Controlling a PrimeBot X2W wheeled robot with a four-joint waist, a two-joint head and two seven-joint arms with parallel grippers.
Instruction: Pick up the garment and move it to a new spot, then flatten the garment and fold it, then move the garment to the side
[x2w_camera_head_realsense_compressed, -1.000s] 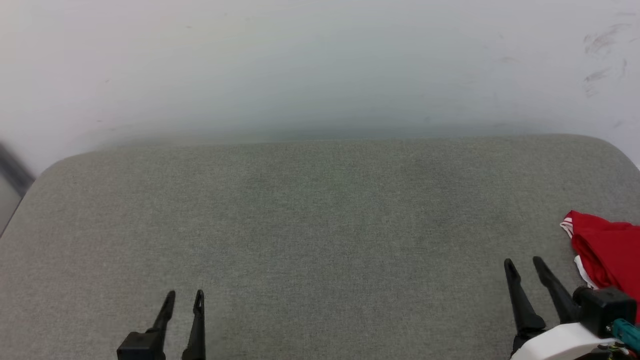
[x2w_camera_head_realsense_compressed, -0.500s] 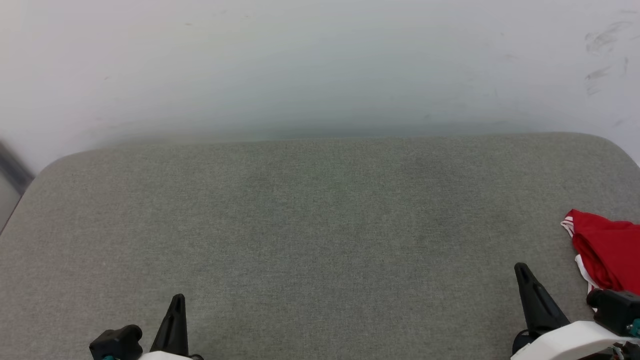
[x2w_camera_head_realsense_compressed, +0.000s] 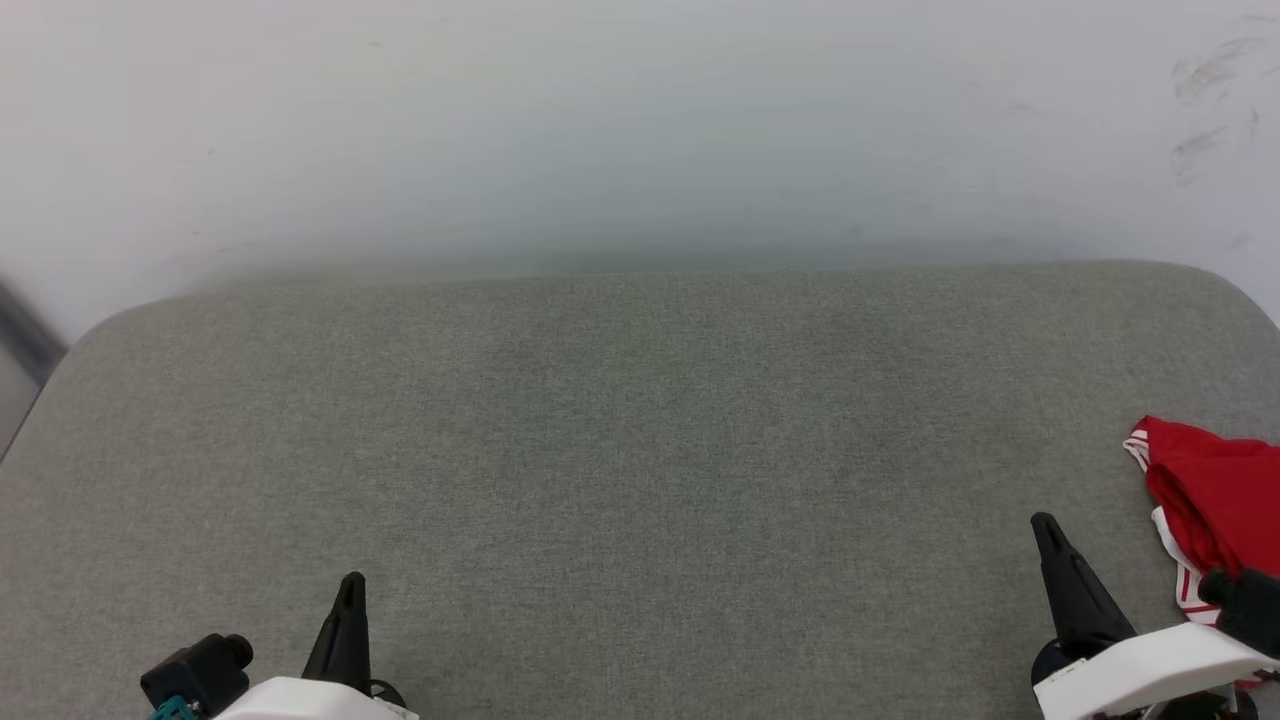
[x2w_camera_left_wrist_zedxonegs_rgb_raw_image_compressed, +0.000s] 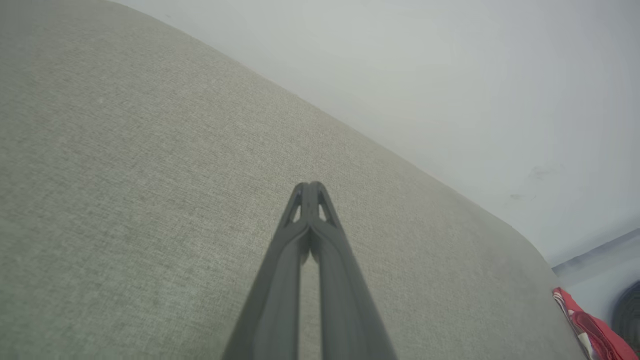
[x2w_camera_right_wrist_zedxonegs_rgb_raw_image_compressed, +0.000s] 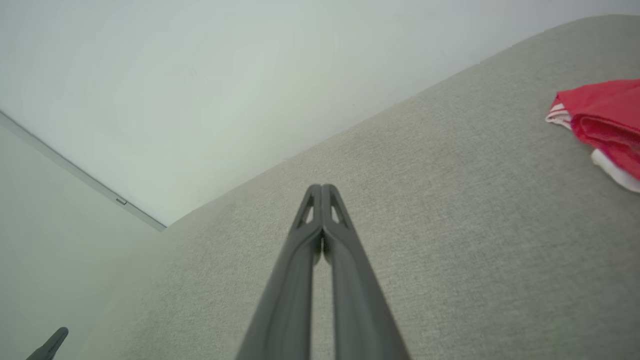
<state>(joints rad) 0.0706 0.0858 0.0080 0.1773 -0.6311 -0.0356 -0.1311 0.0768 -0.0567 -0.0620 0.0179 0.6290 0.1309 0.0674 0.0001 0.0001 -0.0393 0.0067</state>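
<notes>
- The left tool (x2w_camera_head_realsense_compressed: 350, 592) stood at the near left edge of the grey fabric-covered bench (x2w_camera_head_realsense_compressed: 640, 450). Its two dark fingers were pressed together, pointed toward the far side, and gripped nothing.
- A pale wall (x2w_camera_head_realsense_compressed: 640, 130) rose behind the far edge of the bench, with faint scuff marks at its far right.
- The right tool (x2w_camera_head_realsense_compressed: 1046, 528) stood at the near right. Its fingers were closed tip to tip and gripped nothing. It sat just left of the garment and apart from it.
- The garment (x2w_camera_head_realsense_compressed: 1215, 490) lay bunched at the right edge of the bench. It was red cloth with white, red-striped trim. The head view cut off its right part.
- In the head view, the black housing on the right wrist overlapped the near portion of the garment.
</notes>
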